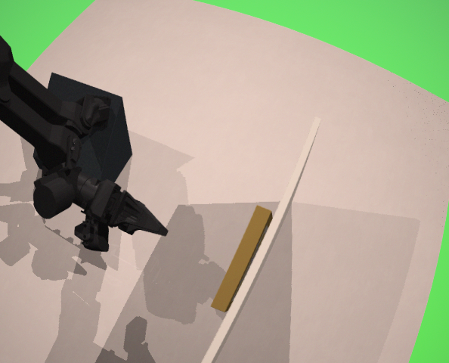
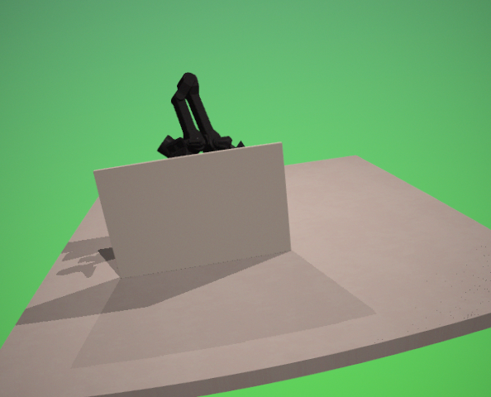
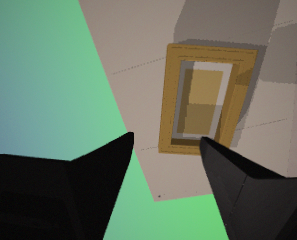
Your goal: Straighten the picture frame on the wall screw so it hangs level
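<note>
The picture frame (image 1: 241, 258) (image 3: 169, 100) is golden brown with a pale and tan picture. It hangs on the robot-facing side of the upright panel (image 1: 298, 168) (image 2: 194, 213) (image 3: 133, 75). In the wrist view its edges run at an angle to the panel's edge and faint lines, so it looks crooked; I cannot tell which side is higher. The screw and the notched strip are hidden. My gripper (image 1: 165, 233) (image 3: 166, 139) is open and empty, away from the frame and pointing toward the panel. In the exterior view the panel hides the frame and fingertips.
The panel stands upright on the pale table top (image 1: 236, 97) (image 2: 365, 222) and casts broad shadows on it. The arm's dark base block (image 1: 119, 136) stands behind the gripper. The folded arm (image 2: 190, 107) rises above the panel's top edge in the exterior view.
</note>
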You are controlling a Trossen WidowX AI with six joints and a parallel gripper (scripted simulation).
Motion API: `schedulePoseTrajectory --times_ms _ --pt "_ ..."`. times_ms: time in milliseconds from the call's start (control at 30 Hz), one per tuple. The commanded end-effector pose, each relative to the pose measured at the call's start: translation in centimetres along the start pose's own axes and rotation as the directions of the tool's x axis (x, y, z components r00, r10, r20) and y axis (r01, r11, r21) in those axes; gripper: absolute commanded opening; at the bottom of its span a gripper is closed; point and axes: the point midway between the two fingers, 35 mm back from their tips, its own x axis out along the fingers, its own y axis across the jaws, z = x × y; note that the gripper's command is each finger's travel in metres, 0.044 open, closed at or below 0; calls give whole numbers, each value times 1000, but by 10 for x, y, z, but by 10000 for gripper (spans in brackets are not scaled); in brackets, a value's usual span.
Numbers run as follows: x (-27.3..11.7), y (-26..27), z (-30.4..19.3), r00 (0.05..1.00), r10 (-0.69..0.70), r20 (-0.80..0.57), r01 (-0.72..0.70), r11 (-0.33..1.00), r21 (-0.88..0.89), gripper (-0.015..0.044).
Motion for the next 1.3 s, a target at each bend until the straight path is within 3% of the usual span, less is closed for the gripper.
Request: schedulePoseTrajectory --times_ms 0,267,600,1267 --pt "10 -8 -7 1000 -2 -1 2 1000 20 260" --pt "17 -8 -6 1000 -1 -1 1 1000 21 260" --pt "88 -8 -7 1000 2 1 -2 1000 22 260" --pt "90 -8 -7 1000 2 1 -2 1000 22 260"
